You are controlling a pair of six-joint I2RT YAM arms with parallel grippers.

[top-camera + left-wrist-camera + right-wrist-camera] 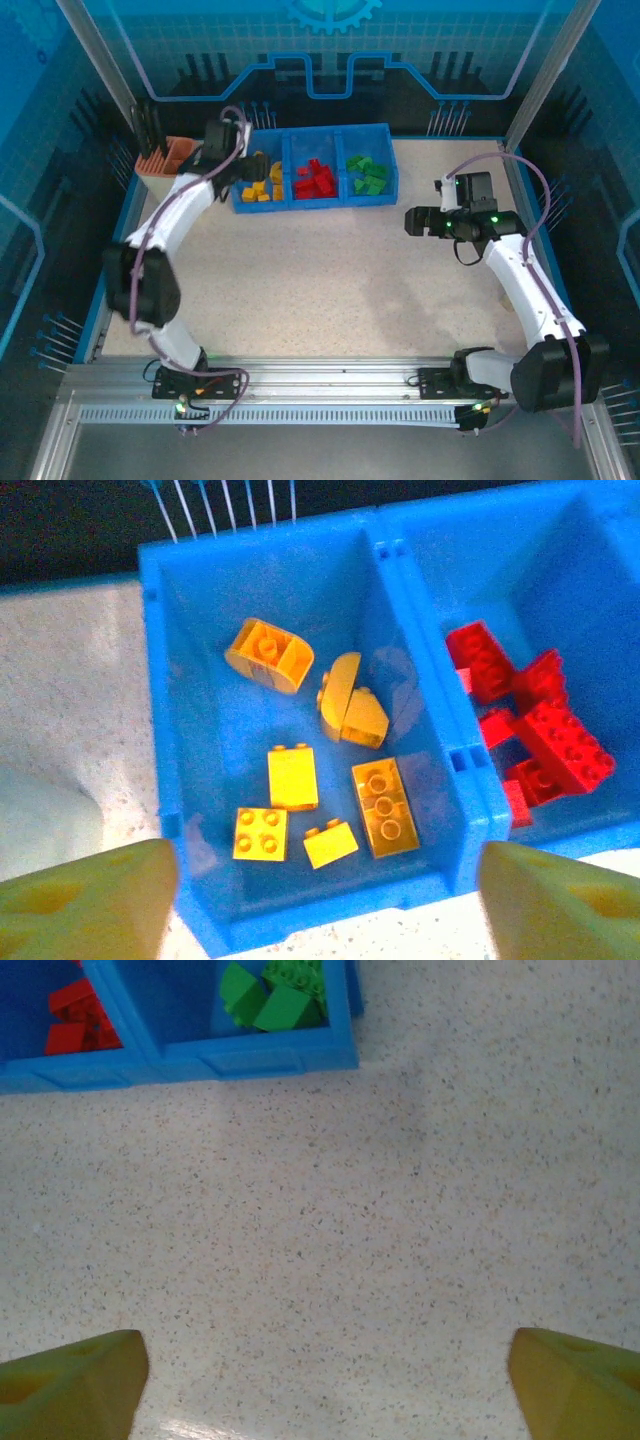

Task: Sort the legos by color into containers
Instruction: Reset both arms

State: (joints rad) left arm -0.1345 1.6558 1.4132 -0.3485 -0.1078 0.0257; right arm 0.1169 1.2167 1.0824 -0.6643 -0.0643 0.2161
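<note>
The bright-blue tray [313,200] stands at the back of the table with three compartments. Several yellow-orange legos [262,186] lie in the left one, red legos [315,180] in the middle, green legos [368,174] in the right. My left gripper [240,172] hovers over the left compartment, open and empty; its wrist view looks down on the yellow-orange legos [385,805] and some red legos [560,745]. My right gripper [412,221] is open and empty above bare table, right of the tray; its wrist view shows green legos [270,1000] and the tray's corner [340,1055].
A salmon-orange holder [165,157] with dark tools stands left of the tray, close behind my left arm. A blue rim [533,215] borders the speckled table [330,290]. A metal rail [320,385] runs along the near edge.
</note>
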